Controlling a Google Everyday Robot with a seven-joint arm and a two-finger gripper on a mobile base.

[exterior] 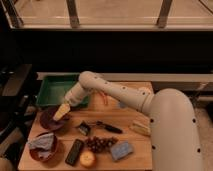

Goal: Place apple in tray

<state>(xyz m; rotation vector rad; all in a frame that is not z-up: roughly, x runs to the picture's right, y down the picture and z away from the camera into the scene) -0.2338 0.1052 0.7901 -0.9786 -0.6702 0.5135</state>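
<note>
One apple (pixel 87 159) sits alone at the near edge of the wooden surface (pixel 123 116), with nothing on top of it, so you can likely come at it from above. Just to its left lies a flat black device (pixel 75 151), and a cluster of grapes (pixel 100 144) lies just beyond it, so I judge the sides to be tight and a straight descent the safer line.

Your gripper (pixel 62 113) hangs over a dark-red bowl (pixel 49 123) at the left of the surface, pointing down. Its fingers are spread wide and you hold nothing. That suits a fresh grasp, but it is over the wrong spot.

Relative to the gripper, the apple lies nearer to the camera and to the right, well apart from it, with the black device between them.

Your green tray (pixel 52 84) waits at the far left, just beyond the bowl. Its floor looks bare, so there seems to be plenty of room for the apple once you carry it there.
</note>
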